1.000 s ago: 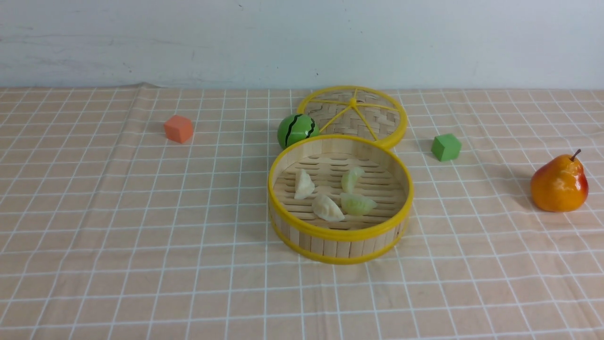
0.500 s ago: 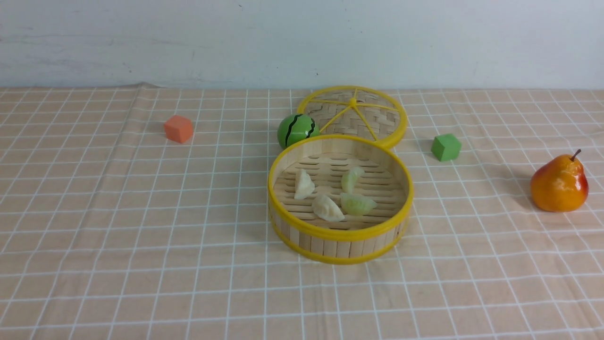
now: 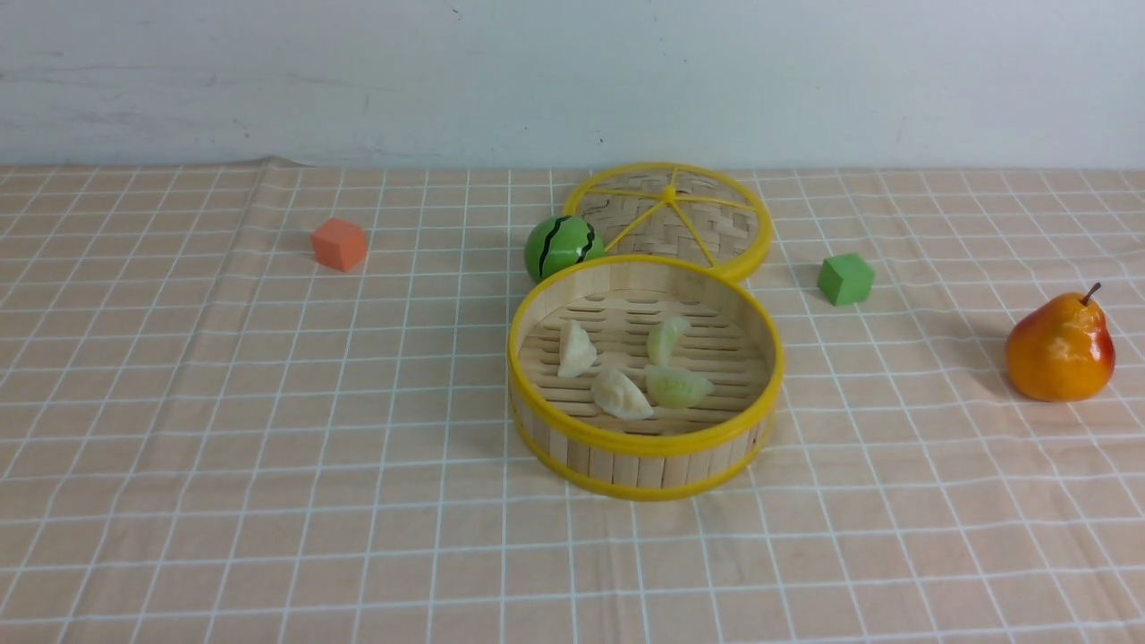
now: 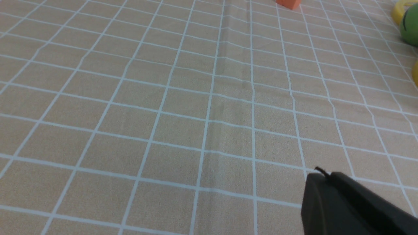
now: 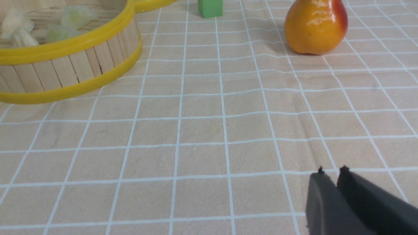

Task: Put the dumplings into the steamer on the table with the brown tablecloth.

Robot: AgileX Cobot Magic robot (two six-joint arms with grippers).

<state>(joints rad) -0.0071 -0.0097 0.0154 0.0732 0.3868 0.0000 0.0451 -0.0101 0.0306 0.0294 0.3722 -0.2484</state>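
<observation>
Bamboo steamer (image 3: 644, 447) and dumplings (image 3: 626, 371) remain unmoved.

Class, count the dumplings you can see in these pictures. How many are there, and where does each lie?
4, all inside the steamer: a white dumpling at its left, another white dumpling front-centre, a green dumpling behind centre, another green dumpling front-right. None seems hidden.

Table (image 3: 179, 501), brown tablecloth (image 3: 268, 402): steamer (image 3: 644, 447), woven lid (image 3: 671, 219), watermelon ball (image 3: 561, 247), orange cube (image 3: 339, 243), green cube (image 3: 845, 278), pear (image 3: 1061, 349).

Front, right wrist views share steamer (image 3: 644, 443).
</observation>
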